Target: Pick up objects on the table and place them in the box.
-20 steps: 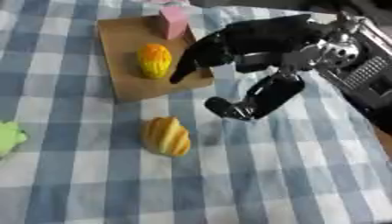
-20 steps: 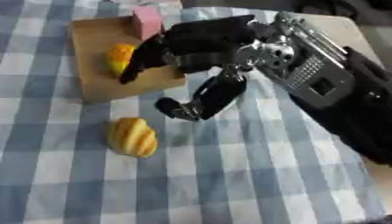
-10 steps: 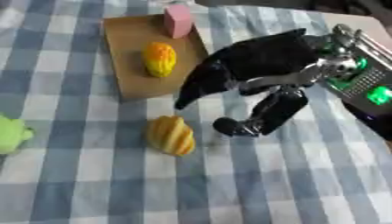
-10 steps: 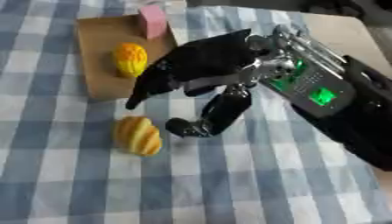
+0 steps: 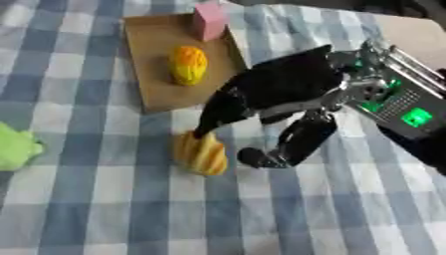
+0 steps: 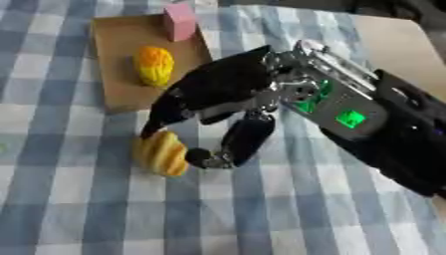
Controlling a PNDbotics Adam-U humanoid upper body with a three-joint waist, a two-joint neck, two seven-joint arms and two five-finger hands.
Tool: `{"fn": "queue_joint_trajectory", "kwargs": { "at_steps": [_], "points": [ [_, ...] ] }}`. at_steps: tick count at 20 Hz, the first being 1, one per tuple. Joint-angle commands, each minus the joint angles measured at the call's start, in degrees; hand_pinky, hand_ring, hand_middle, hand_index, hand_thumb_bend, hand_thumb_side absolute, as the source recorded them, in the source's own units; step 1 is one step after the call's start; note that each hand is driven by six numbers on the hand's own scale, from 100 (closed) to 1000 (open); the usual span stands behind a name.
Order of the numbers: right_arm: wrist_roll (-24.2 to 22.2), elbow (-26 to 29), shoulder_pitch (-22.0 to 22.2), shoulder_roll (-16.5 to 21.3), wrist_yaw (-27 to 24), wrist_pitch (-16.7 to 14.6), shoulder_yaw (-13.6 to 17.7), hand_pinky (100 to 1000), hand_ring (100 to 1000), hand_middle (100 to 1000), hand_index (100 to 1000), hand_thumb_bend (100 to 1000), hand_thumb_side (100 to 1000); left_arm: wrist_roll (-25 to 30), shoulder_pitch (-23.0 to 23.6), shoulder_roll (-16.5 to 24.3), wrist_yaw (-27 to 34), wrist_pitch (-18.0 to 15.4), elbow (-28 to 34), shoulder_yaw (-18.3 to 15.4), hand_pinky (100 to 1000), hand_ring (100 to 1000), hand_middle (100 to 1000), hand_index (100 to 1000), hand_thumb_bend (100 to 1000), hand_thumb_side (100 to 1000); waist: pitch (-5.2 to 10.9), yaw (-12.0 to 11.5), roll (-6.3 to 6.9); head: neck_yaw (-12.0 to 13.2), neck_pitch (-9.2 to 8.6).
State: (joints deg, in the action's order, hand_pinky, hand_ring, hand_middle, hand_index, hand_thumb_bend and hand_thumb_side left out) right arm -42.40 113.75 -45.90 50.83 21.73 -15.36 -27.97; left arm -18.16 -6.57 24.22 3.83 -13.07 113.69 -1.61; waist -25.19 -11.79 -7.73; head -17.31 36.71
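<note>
On the checked cloth, left to right: a green object [image 5: 16, 147] at the edge; the ridged yellow pastry [image 5: 201, 152] (below the flat box [image 5: 157, 79]); the right hand [image 5: 278, 94], fingers spread over it, thumb alongside. Close around its middle before lifting.

On the counter [image 5: 87, 214], the flat box [image 5: 153, 55] lies at the far side, left of centre. In it sit a corn-like piece [image 5: 188, 64] at the middle and a block [image 5: 209, 20] at its far right corner. Nearer than the box lies a bread roll [image 5: 200, 153]. The right hand [image 5: 278, 92] comes in from the right, its fingers [image 5: 213, 117] touching the roll's far end and its thumb just right of the roll. A crumpled thing [image 5: 16, 148] lies at the left edge, well apart.
</note>
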Motion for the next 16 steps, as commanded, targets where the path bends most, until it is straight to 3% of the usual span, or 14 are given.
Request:
{"fn": "queue_joint_trajectory", "kwargs": {
  "at_steps": [1, 6, 16],
  "points": [
    [0.65, 0.59, -1.42, -0.19, 1.69, 0.97, -0.02, 829, 878, 834, 946, 100, 260, 0.30, -0.37, 0.75, 0.21, 0.04, 0.90, -0.04, 914, 717, 826, 881, 110, 666, 0.96, -0.07, 0.38, -1.97, -1.34],
    [0.32, -1.93, -2.80, -2.06, 3.37, 0.48, -1.88, 828, 878, 833, 948, 100, 283, 0.35, -0.50, 0.72, 0.32, -0.01, 0.90, -0.04, 914, 717, 826, 881, 110, 665, 0.93, -0.05, 0.52, -3.63, -2.07],
    [0.48, -7.88, -4.90, -6.01, 7.19, -2.73, -5.58, 824, 874, 826, 928, 100, 306, 0.53, -0.79, 0.58, 0.40, 0.00, 0.90, 0.07, 914, 716, 826, 881, 109, 667, 0.48, -0.30, 0.48, -2.96, -1.37]
  ]
}}
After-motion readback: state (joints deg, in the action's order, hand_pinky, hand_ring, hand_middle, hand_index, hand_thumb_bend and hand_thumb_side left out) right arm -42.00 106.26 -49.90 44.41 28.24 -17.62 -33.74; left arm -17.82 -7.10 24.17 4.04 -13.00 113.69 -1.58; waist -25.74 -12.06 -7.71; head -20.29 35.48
